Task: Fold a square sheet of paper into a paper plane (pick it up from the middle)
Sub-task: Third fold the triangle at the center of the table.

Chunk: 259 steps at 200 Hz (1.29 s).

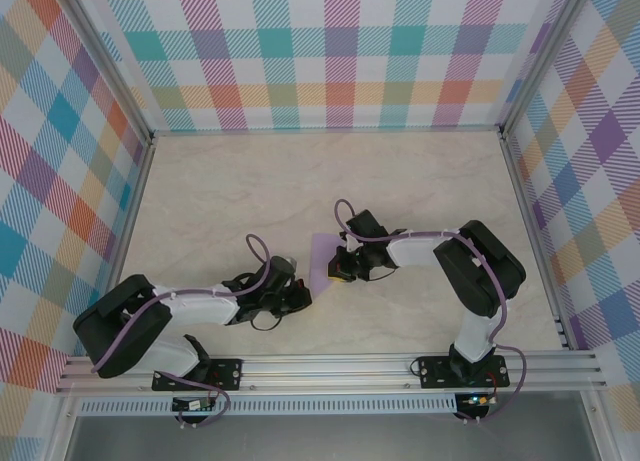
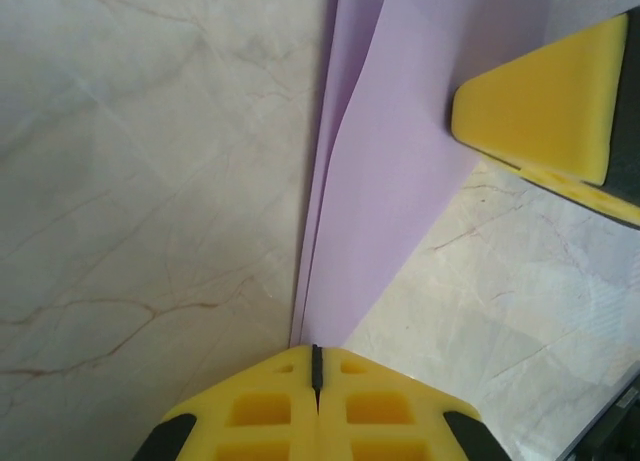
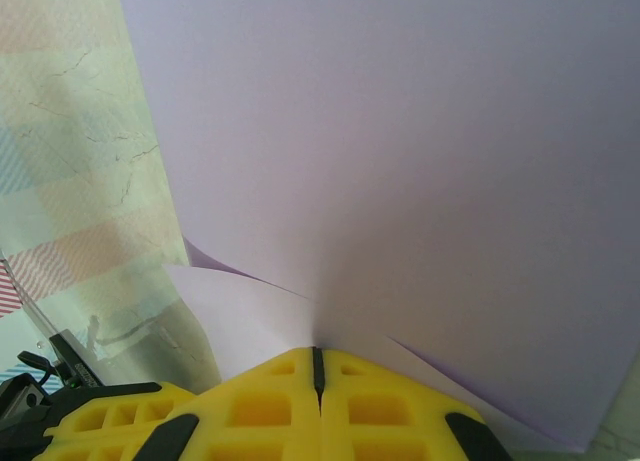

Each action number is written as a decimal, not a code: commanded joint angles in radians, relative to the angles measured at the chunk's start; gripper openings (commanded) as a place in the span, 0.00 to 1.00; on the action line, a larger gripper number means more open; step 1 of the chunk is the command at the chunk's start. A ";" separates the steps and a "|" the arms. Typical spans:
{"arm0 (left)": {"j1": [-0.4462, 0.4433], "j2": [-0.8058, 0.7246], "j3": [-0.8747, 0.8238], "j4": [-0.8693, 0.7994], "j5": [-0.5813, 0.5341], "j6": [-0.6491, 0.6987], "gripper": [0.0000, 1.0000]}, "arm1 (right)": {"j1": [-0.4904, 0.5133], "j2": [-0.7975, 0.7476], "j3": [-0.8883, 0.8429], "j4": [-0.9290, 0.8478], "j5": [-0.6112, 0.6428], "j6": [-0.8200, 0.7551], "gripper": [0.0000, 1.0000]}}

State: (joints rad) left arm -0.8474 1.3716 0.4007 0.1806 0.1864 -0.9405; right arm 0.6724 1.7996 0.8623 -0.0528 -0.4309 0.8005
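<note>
The square sheet of paper [image 1: 323, 259], lavender and folded over into layers, lies on the table between my two grippers. My left gripper [image 1: 305, 297] is shut on the sheet's near tip. In the left wrist view the folded paper [image 2: 390, 171] runs straight up from the closed jaws of that gripper [image 2: 316, 353]. My right gripper [image 1: 343, 271] is shut on the sheet's right side; one of its yellow fingers [image 2: 535, 101] presses on the paper. In the right wrist view the sheet [image 3: 400, 151] spreads out from the closed right gripper [image 3: 318, 356], with a curled lower layer [image 3: 240, 316].
The marble-patterned table [image 1: 300, 181] is walled by checkered panels [image 1: 330, 51] at the back and on both sides. An aluminium rail [image 1: 330, 366] carrying both arm bases runs along the near edge.
</note>
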 commanded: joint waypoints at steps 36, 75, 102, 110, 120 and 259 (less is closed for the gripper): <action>0.023 -0.088 0.089 -0.315 0.027 0.130 0.00 | -0.018 0.033 0.003 -0.140 0.123 0.003 0.00; 0.050 -0.113 0.217 -0.317 -0.020 0.125 0.00 | -0.019 -0.049 0.065 -0.155 0.093 -0.004 0.00; 0.050 -0.044 0.281 -0.270 -0.033 0.111 0.00 | -0.019 -0.107 0.105 -0.171 0.096 -0.002 0.05; 0.050 -0.017 0.298 -0.251 -0.029 0.106 0.00 | -0.020 -0.122 0.106 -0.177 0.104 0.003 0.11; 0.050 0.020 0.323 -0.242 -0.025 0.103 0.00 | -0.023 -0.140 0.099 -0.178 0.116 0.008 0.20; 0.050 0.290 0.446 -0.424 -0.185 0.062 0.00 | -0.095 -0.171 -0.025 -0.130 0.067 0.038 0.49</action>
State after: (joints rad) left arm -0.8024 1.6329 0.8322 -0.1822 0.0349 -0.8524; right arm 0.5766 1.5970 0.8413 -0.2008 -0.3244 0.8249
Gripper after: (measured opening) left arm 0.039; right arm 0.493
